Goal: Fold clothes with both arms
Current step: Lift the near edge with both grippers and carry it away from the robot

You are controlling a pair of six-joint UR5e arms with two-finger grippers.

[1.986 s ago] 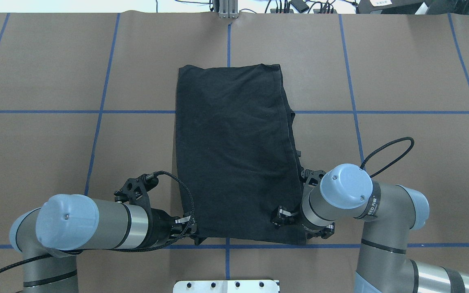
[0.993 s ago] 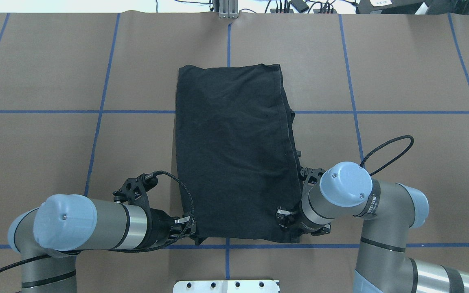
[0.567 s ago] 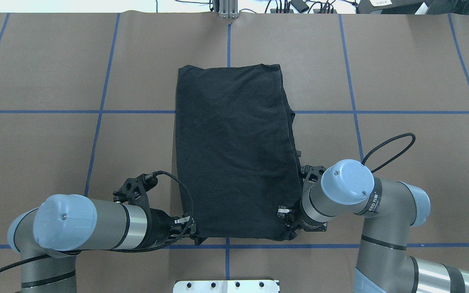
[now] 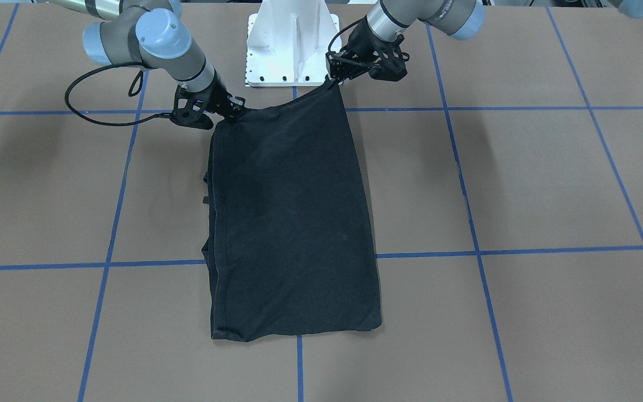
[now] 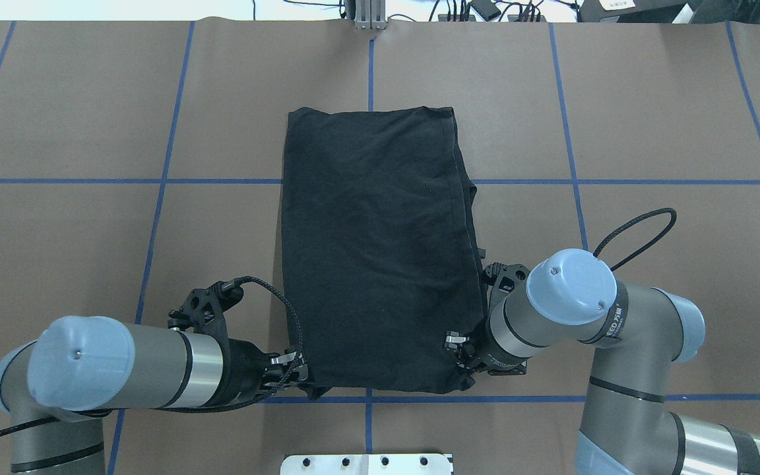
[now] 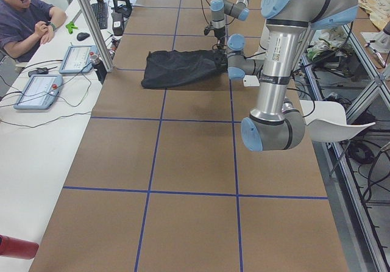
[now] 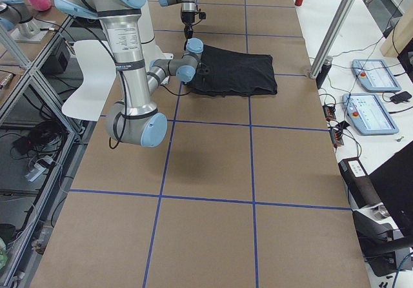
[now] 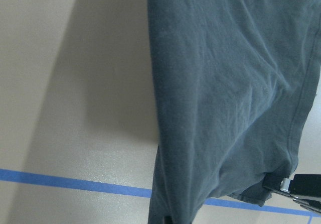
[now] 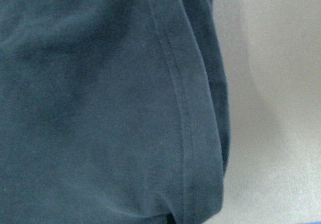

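The black T-shirt [image 5: 380,251], folded into a long strip, lies in the middle of the table with its plain side up; no print shows. My left gripper [image 5: 305,384] is shut on its near left corner. My right gripper [image 5: 462,366] is shut on its near right corner. In the front-facing view the shirt [image 4: 293,223] slopes up from the table to both grippers: the left gripper [image 4: 334,78] holds its corner higher than the right gripper [image 4: 236,110]. Both wrist views are filled with hanging cloth: the left wrist view [image 8: 225,108] and the right wrist view [image 9: 100,108].
The white pedestal [image 4: 292,44] stands just behind the lifted edge. Blue tape lines [image 5: 571,181] grid the brown table. In the exterior left view an operator [image 6: 24,16] sits at a side bench with control tablets [image 6: 38,92].
Both grippers have risen with the shirt's near corners. The right corner has drawn inward, the left arm has pulled back to the left, and the far edge has slid slightly nearer.
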